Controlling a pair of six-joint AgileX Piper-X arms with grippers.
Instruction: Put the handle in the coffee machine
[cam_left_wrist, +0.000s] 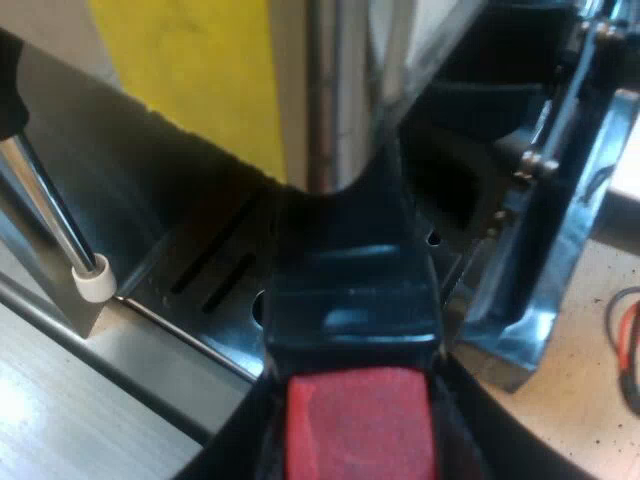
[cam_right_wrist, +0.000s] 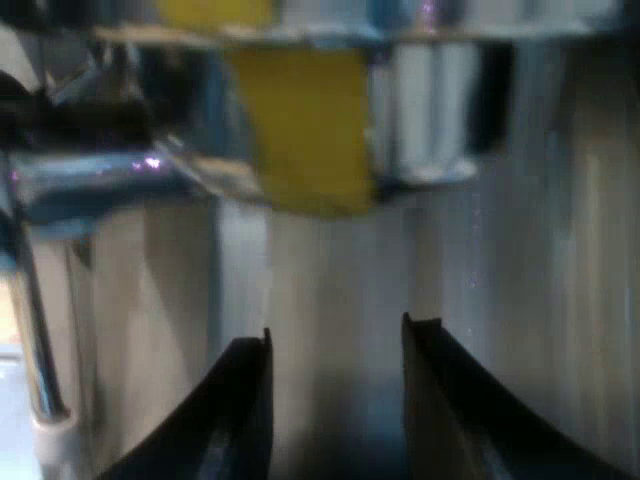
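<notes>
The holder's dark handle (cam_left_wrist: 350, 300) runs away from the camera toward the espresso machine (cam_left_wrist: 330, 90), over the slotted drip tray (cam_left_wrist: 205, 275). Its red end (cam_left_wrist: 360, 425) is nearest the camera. My left gripper (cam_left_wrist: 360, 445) is shut on the handle at that red end, one black finger on each side. The holder's metal head is hidden under the machine's front. My right gripper (cam_right_wrist: 335, 400) stands open with nothing between its fingers (cam_right_wrist: 240, 410), facing the machine's metal front (cam_right_wrist: 500, 250).
A steam wand (cam_left_wrist: 45, 200) with a white tip (cam_left_wrist: 92, 283) hangs beside the drip tray and also shows as a wand (cam_right_wrist: 30, 330) near my right gripper. A yellow label (cam_left_wrist: 200, 70) is on the machine, seen again as a label (cam_right_wrist: 305, 130).
</notes>
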